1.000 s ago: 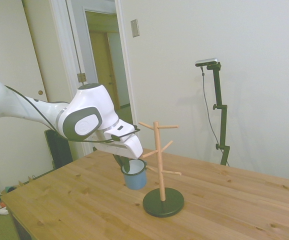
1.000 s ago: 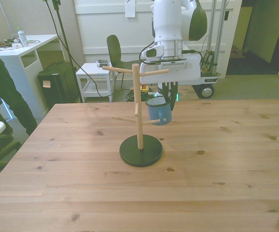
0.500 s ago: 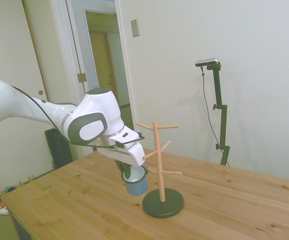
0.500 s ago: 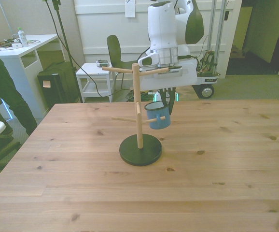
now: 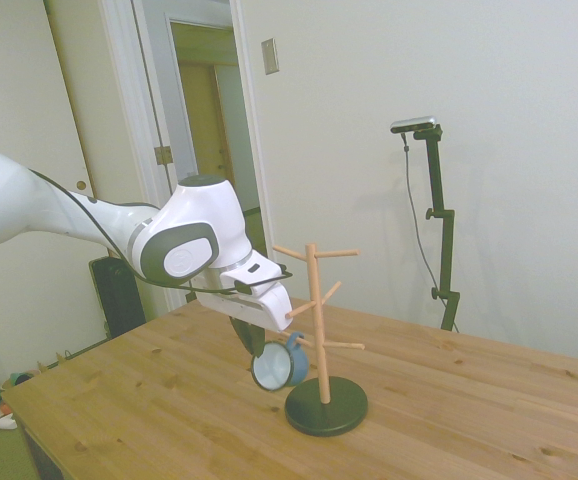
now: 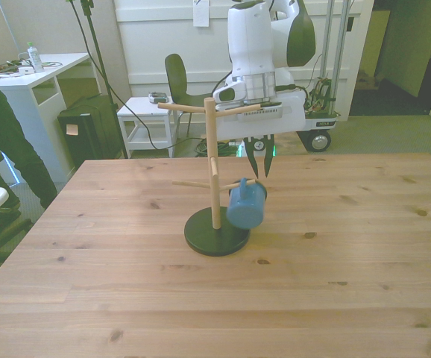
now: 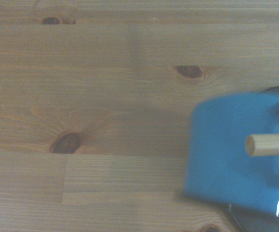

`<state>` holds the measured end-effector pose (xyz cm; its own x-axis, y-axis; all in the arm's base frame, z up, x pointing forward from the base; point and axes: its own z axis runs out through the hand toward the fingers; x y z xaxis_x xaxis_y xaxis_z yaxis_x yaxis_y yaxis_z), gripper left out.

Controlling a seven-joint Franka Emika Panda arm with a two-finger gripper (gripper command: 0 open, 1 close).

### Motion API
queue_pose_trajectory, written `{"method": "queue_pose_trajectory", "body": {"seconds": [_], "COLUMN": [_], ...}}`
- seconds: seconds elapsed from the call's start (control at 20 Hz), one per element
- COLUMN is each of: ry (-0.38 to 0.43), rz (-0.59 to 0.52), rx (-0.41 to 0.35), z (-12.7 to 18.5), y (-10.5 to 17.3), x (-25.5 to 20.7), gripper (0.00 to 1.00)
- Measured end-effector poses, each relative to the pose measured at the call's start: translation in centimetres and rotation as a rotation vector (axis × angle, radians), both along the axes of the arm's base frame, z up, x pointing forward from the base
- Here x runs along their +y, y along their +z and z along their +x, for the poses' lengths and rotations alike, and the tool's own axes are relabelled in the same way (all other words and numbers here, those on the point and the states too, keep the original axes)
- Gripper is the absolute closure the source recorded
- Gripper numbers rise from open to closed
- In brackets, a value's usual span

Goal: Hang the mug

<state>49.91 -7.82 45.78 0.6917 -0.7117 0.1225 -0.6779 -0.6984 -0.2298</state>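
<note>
Half a second ago the mug [image 6: 246,206] sat upright in the claw [image 6: 259,168]; now it has tipped over and hangs by its handle from a low peg [image 6: 241,183] of the wooden peg tree [image 6: 212,167]. Light blue with a white inside, it lies with its long axis about level, its mouth facing left in the side view. The claw hovers just above, fingers parted, holding nothing, over the table [image 6: 350,253].

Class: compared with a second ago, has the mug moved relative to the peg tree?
Yes. The mug has dropped and tipped sideways, now hanging on a lower peg of the peg tree, nearer its base.
</note>
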Motion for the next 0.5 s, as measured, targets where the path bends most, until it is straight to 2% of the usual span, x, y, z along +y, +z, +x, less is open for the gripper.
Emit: {"method": "queue_pose_trajectory", "body": {"seconds": [0.5], "ry": [0.048], "rz": [-0.022], "rx": [-0.008], "z": [0.7], "y": [0.7], "x": [3.7], "gripper": [0.0]}}
